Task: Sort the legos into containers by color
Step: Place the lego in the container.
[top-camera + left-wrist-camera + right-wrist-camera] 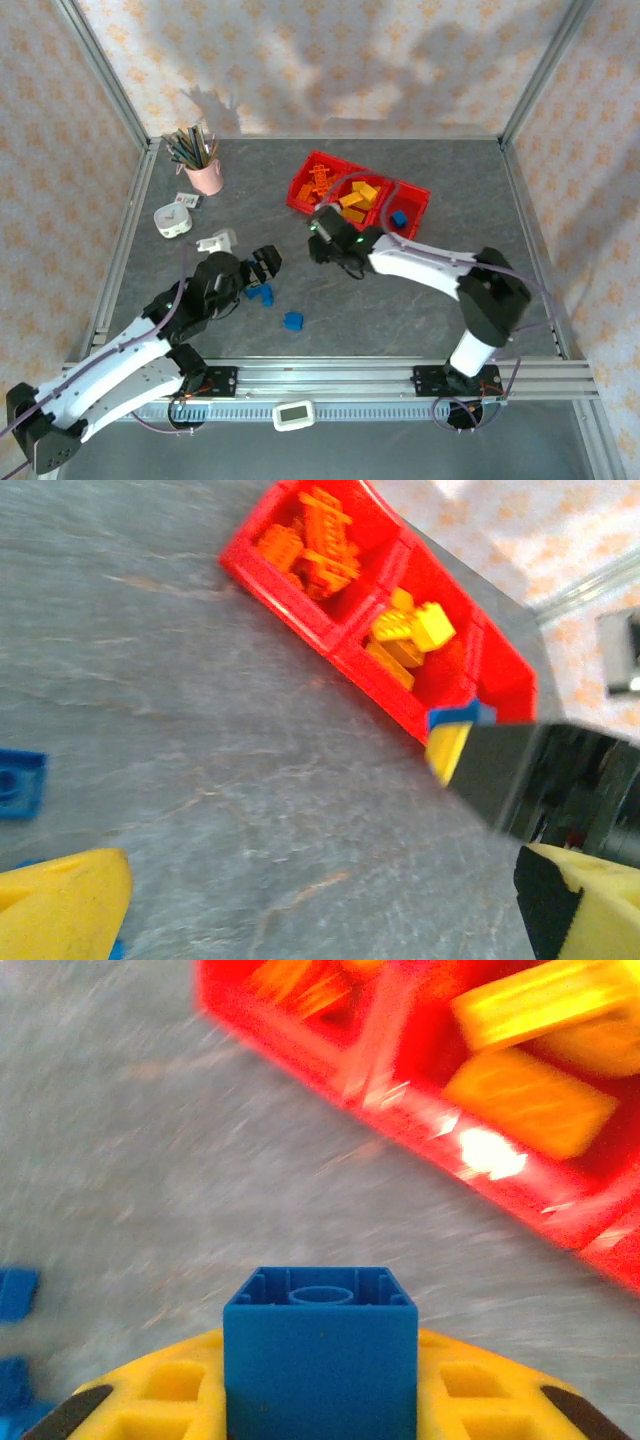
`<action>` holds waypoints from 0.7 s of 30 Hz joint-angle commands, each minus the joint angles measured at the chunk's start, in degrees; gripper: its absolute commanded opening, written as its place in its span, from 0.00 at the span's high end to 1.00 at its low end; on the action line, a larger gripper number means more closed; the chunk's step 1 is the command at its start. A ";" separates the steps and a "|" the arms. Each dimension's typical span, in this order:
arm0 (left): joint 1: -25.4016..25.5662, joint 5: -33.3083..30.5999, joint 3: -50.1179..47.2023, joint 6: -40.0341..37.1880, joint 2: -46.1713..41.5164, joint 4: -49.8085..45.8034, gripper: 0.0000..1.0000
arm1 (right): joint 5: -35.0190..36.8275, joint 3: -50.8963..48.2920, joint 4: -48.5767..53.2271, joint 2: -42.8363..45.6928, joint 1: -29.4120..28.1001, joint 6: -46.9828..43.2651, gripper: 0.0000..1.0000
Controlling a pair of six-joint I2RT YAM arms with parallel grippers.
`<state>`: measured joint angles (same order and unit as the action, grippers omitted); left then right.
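Holding one blue brick [320, 1360], the right gripper [323, 229] hung by three red bins [298, 191]; the left gripper [263, 263] gaped near two bricks [261, 294] [293, 321].

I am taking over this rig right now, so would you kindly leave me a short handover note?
Left hand: open, empty, beside loose blue bricks; another loose blue brick lies nearer the bases.
Right hand: shut on a held blue brick, just short of the red bins.
Done: orange bricks in the left bin, yellow-orange bricks in the middle, one binned blue brick in the right.
Left: drop the held brick in the right bin, then fetch the loose ones.
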<state>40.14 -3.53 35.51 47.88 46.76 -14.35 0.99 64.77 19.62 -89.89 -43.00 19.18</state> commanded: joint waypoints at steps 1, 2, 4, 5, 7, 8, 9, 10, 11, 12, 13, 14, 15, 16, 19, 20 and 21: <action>0.13 6.07 2.94 -4.51 4.83 9.01 0.01 | 5.51 -1.40 3.22 3.14 6.80 0.57 0.71; 0.07 6.61 3.44 -4.80 6.33 10.28 0.01 | 6.04 -1.25 3.23 3.24 8.88 0.26 0.71; 0.09 7.67 4.81 -5.53 9.57 13.11 0.01 | 5.94 -0.14 3.31 2.24 14.03 -0.39 0.71; 0.14 8.14 5.44 -5.83 10.88 14.06 0.01 | 5.47 0.36 2.75 1.61 15.72 -0.91 0.71; 0.10 8.92 7.15 -6.58 13.79 15.45 0.01 | 5.18 1.57 1.26 -0.84 18.70 -2.00 0.71; 0.04 9.19 7.77 -6.95 14.80 16.21 0.01 | 5.08 2.11 0.38 -2.16 19.69 -2.66 0.71; 0.07 9.29 8.30 -7.17 15.78 16.74 0.01 | 5.24 2.98 -0.15 -4.06 20.84 -2.87 0.71; 0.03 9.12 8.68 -7.39 16.57 17.17 0.01 | 4.91 4.72 0.29 -6.27 22.13 -2.75 0.71; 0.03 8.79 9.01 -7.61 17.16 17.26 0.01 | 4.20 6.09 0.51 -8.23 23.02 -2.95 0.71; 0.03 8.57 9.42 -7.85 17.84 17.21 0.01 | 3.77 7.45 0.36 -10.06 23.60 -3.21 0.71; 0.03 8.45 9.65 -8.25 18.29 17.08 0.01 | 3.59 8.41 -0.05 -11.58 23.99 -3.70 0.69; 0.03 8.21 9.64 -8.48 18.51 17.07 0.01 | 3.78 9.23 -0.59 -12.64 24.17 -3.97 0.68; -0.02 7.76 9.51 -8.58 18.63 17.01 0.01 | 4.09 10.17 -0.88 -13.76 24.35 -4.19 0.66; -0.04 7.30 9.43 -8.55 18.56 16.91 0.01 | 3.90 11.27 -0.76 -14.63 24.41 -4.27 0.62; -0.15 6.54 9.03 -8.50 17.70 16.24 0.01 | 3.02 13.70 0.68 -15.22 24.48 -4.39 0.52; -0.21 6.31 8.81 -8.45 17.30 16.21 0.01 | 2.59 13.47 0.46 -14.60 24.46 -4.35 0.51; -0.24 5.87 8.22 -8.37 16.69 16.28 0.01 | 1.99 12.72 -0.34 -13.47 24.35 -4.35 0.48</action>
<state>40.14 4.01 43.46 40.49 65.12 0.75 3.68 75.88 19.64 -105.47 -18.59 15.44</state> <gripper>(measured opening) 0.992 0.510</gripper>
